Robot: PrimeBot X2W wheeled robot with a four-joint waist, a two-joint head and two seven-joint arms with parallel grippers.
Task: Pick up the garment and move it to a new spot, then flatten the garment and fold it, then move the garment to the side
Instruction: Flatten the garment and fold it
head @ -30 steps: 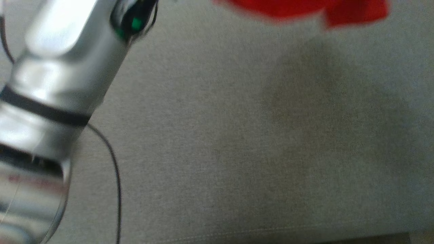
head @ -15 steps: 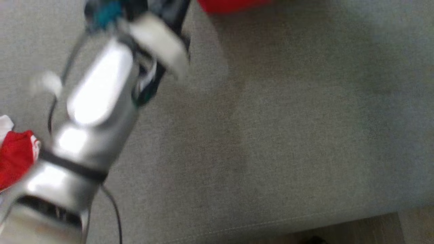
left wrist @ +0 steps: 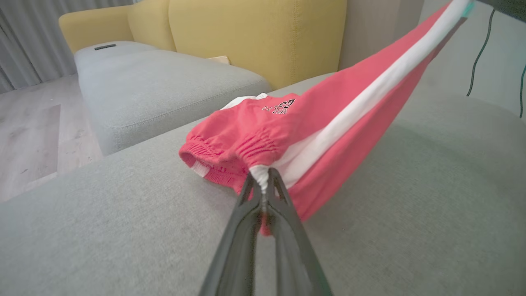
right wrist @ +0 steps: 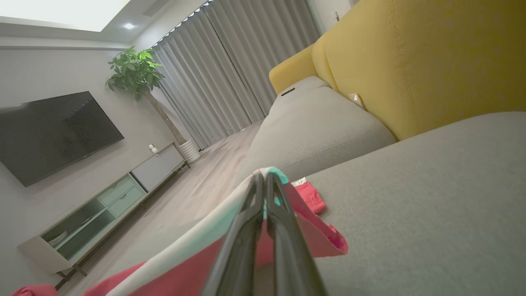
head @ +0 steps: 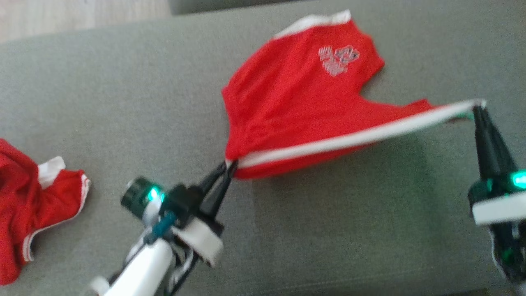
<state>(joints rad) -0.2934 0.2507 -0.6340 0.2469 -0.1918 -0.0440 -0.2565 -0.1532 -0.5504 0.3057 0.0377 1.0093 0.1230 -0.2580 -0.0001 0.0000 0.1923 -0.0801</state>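
Left fingers (head: 214,179) and right fingers (head: 485,132) clamp the shorts (head: 296,102) taut, seven and three o'clock; overpulling could slip a corner.

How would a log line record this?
left gripper: shut on red white-striped garment | right gripper: shut on garment | stretched taut over grey cushion

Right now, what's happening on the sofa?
The robot holds red shorts stretched between its arms above the grey sofa cushion. The left pincer is shut on the waistband end of the white side stripe, the right pincer on the other end, so that edge is taut. The rest of the shorts lies on the cushion. Another red garment lies crumpled at the left.
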